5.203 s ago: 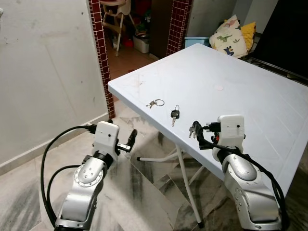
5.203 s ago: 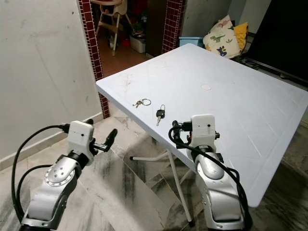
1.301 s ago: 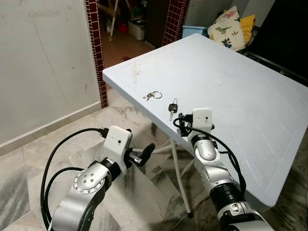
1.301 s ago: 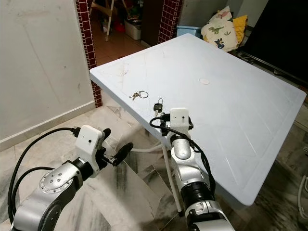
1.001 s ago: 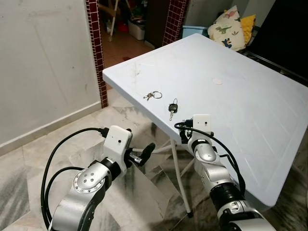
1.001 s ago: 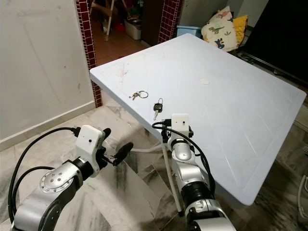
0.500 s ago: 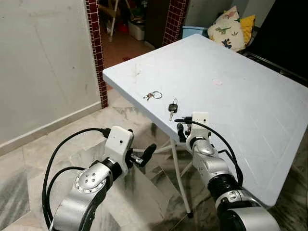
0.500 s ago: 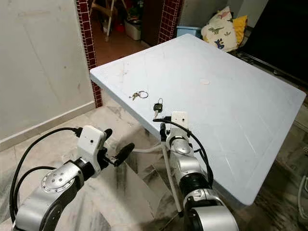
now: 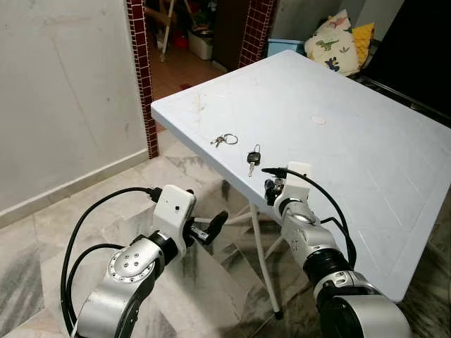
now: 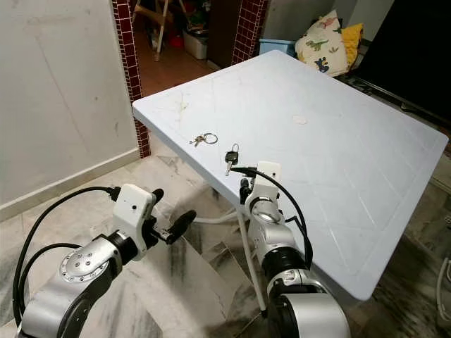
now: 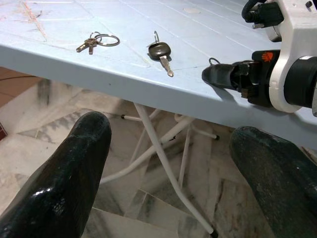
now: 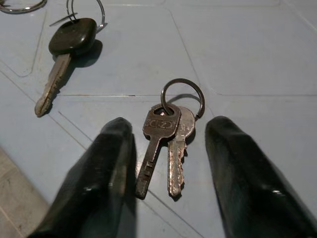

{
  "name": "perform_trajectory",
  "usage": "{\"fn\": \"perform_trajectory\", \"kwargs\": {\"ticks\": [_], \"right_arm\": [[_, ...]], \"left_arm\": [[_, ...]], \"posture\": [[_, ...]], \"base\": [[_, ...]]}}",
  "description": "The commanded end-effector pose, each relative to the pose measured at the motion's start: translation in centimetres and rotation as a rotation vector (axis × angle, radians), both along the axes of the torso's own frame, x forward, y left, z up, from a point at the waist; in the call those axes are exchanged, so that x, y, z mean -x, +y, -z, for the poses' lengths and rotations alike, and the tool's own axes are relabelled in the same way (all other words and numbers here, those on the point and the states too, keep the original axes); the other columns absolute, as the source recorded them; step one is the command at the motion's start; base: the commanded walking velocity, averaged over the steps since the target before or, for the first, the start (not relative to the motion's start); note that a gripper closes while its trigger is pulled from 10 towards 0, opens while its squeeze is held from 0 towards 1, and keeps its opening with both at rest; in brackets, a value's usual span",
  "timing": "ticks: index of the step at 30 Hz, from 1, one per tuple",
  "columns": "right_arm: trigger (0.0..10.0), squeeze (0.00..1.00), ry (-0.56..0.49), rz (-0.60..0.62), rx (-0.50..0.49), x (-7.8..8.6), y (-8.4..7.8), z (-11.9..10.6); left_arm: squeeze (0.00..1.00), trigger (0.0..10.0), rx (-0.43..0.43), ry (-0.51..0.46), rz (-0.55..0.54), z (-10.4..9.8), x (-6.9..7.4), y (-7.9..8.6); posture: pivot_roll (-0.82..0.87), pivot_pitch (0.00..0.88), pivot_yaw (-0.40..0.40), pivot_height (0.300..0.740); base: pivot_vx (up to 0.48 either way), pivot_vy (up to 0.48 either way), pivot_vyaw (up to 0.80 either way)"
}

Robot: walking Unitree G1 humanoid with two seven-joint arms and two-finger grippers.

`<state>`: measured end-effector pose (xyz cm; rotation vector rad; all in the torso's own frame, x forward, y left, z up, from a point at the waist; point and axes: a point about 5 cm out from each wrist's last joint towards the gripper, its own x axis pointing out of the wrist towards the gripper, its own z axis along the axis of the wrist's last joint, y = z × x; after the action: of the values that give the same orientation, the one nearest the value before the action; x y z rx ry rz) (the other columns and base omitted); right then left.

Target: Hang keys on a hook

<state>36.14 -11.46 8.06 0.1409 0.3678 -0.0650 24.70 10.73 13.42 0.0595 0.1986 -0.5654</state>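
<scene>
Two silver keys on a ring (image 12: 171,144) flat near table (image 9: 366,162) edge, between parted, empty right gripper (image 12: 168,171) fingers. Risk: pads skating over thin metal, nudging keys off table edge. Left gripper (image 11: 168,163) off to the side of table edge, spread wide.

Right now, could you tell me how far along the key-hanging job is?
Early. Done: the right claw is open around the pair of keys, which lies flat on the white table. In hand: closing on it. Left: lifting it and hanging it on a hook. The left claw waits open off to the side of the table's edge.
</scene>
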Motion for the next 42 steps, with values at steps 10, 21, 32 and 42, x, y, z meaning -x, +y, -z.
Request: {"fn": "perform_trajectory", "kwargs": {"ticks": [10,21,32,42], "right_arm": [[0.0,0.0,0.072,-0.024,-0.027,0.4,0.3,1.0],[0.0,0.0,0.089,-0.043,-0.026,0.6,0.3,1.5],[0.0,0.0,0.093,-0.047,-0.025,0.7,0.2,1.6],[0.0,0.0,-0.009,-0.016,0.027,0.5,-1.3,0.8]], "left_arm": [[0.0,10.0,-0.004,0.001,0.015,-0.1,0.0,-0.3],[0.0,10.0,0.035,0.034,0.16,-0.2,1.2,-1.6],[0.0,10.0,0.023,0.035,0.177,-0.1,1.3,-1.7],[0.0,10.0,-0.002,-0.021,0.058,-0.4,0.0,-0.3]], "posture": [[0.15,0.047,-0.125,0.74],[0.15,0.046,-0.126,0.74],[0.15,0.041,-0.123,0.74],[0.16,0.03,-0.117,0.74]], "base": [[0.0,0.0,0.0],[0.0,0.0,0.0],[0.0,0.0,0.0],[0.0,0.0,0.0]]}}
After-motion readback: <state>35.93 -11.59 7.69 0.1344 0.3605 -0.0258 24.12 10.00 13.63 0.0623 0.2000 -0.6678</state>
